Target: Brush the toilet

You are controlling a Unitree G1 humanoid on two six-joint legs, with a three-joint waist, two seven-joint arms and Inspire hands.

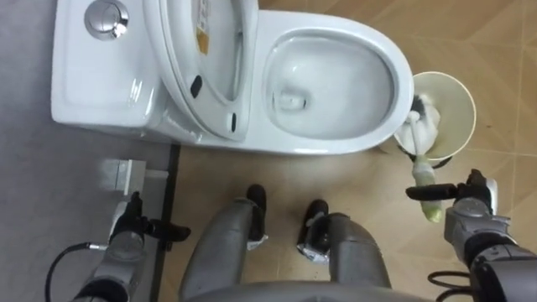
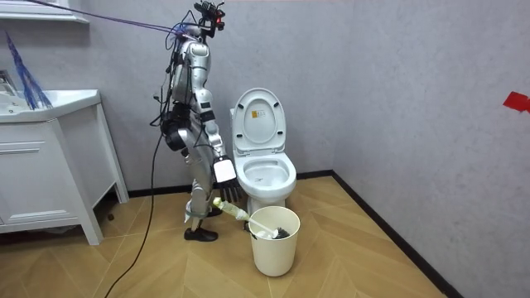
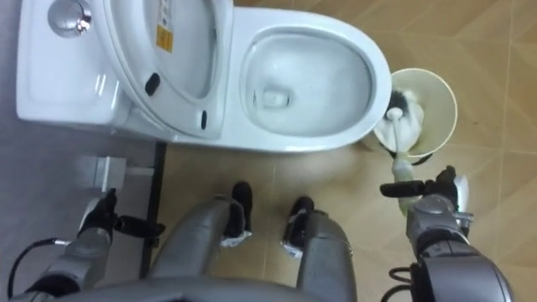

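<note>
Robot stands at the flank of the toilet [image 1: 382, 50], feet just short of the pan, with a white vanity cabinet [image 2: 50, 174] behind it toward the room view's left. The seat and lid [image 1: 201, 50] are tipped up against the cistern [image 1: 92, 84], so the bowl is open to a brush and that precondition is met. The right hand [image 1: 471, 210] is open beside the pale yellow-green handle of the toilet brush [image 1: 422, 168], thumb laid across the shaft. The hand sits near the far end of the handle, where I judge a grip would give reach into the pan without bending lower. The brush slopes away from the hand, and its dark-bristled head lies in the mouth of the white bucket [image 1: 459, 84], which stands on the floor just beside the front of the pan, on the robot's right. Something white lies in the bucket by the head; cannot identify it. The placement makes sense: near enough that the head can pass from bucket to bowl in one short swing. The left hand [image 1: 132, 225] hangs low on the robot's left, near the cistern end, apart from everything — whether spread or curled I cannot tell. Judgement: brush not yet in hand, scrubbing not yet begun. The next move calls for closing the right hand round the handle, then lifting the head clear of the bucket, carrying it left over the pan's rim and lowering it to the bowl wall. Risk — snagging the bucket and tipping it.
</note>
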